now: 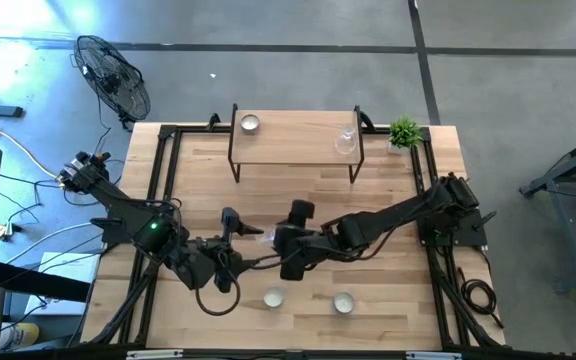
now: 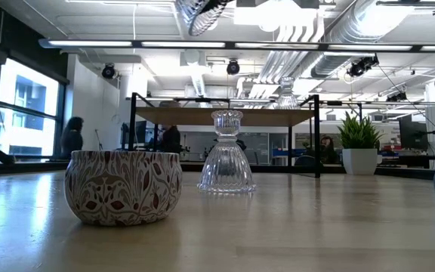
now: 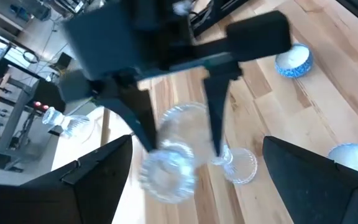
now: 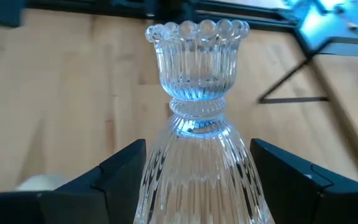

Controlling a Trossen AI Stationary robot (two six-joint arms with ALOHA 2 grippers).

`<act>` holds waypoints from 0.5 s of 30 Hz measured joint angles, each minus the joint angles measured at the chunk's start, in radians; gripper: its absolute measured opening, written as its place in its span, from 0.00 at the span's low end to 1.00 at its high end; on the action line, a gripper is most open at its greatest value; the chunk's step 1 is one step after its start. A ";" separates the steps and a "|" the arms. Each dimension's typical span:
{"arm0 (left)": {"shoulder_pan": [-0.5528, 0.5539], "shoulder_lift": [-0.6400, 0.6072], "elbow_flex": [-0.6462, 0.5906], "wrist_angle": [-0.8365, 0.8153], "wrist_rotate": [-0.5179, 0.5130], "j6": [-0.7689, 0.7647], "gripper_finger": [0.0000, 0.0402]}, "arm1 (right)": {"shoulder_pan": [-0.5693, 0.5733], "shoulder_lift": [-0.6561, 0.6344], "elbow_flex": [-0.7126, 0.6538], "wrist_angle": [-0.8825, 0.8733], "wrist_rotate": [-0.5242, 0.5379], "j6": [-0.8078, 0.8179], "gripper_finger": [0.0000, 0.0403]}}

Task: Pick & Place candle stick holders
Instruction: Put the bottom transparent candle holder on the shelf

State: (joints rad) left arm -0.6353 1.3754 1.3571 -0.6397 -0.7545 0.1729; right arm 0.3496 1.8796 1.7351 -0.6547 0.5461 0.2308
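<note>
My right arm stretches well above the table (elbow bent), its claw gripping a clear glass holder in the air between the fingers. My left claw, open, hovers just beside.

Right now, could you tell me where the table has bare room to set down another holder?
Free: the wood between the shelf and both grippers, and the shelf top between its tealight cup and glass holder. Crowded: the centre, where the left gripper and right gripper meet.
</note>
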 joint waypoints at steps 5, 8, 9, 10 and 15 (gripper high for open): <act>0.000 0.000 -0.001 -0.030 0.000 -0.047 0.88 | 0.000 -0.050 0.000 -0.072 0.091 0.008 0.65; 0.000 0.000 -0.001 -0.047 0.001 -0.076 0.88 | -0.012 -0.082 0.001 -0.133 0.172 0.021 0.65; 0.000 0.000 -0.001 -0.053 0.003 -0.086 0.88 | -0.021 -0.093 0.001 -0.146 0.190 0.029 0.65; 0.000 0.000 -0.001 -0.056 0.009 -0.097 0.88 | -0.031 -0.105 0.001 -0.152 0.209 0.035 0.65; 0.000 0.000 -0.001 -0.077 0.056 -0.149 0.88 | -0.101 -0.145 0.001 -0.136 0.234 0.055 0.65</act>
State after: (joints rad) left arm -0.6353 1.3754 1.3563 -0.7171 -0.6981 0.0234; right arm 0.2482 1.7344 1.7363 -0.7910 0.7797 0.2858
